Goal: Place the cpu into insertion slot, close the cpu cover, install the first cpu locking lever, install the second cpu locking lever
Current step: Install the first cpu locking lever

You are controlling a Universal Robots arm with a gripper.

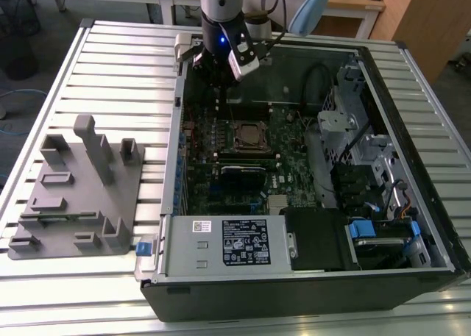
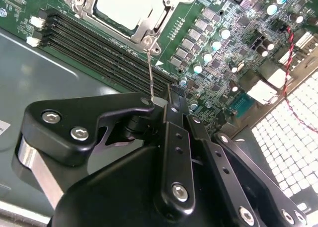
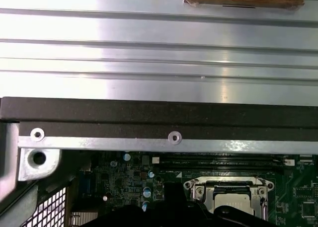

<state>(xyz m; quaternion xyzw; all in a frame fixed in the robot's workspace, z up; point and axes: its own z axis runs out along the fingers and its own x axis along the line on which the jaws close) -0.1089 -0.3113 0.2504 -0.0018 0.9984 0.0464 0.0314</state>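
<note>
Steel wire, thin and likely springy and slick, the cpu locking lever (image 2: 150, 68) rises beside the closed cpu cover (image 2: 136, 31) over the seated cpu (image 2: 124, 6), best held at its tip, where the gripper (image 2: 160, 102) seems pinched onto it.

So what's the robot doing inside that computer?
A robot arm is reaching into an open computer case. The cpu already sits in the insertion slot, with the cpu cover down over it. The gripper is right at the top end of a thin locking lever that stands up from the slot's corner.
</note>
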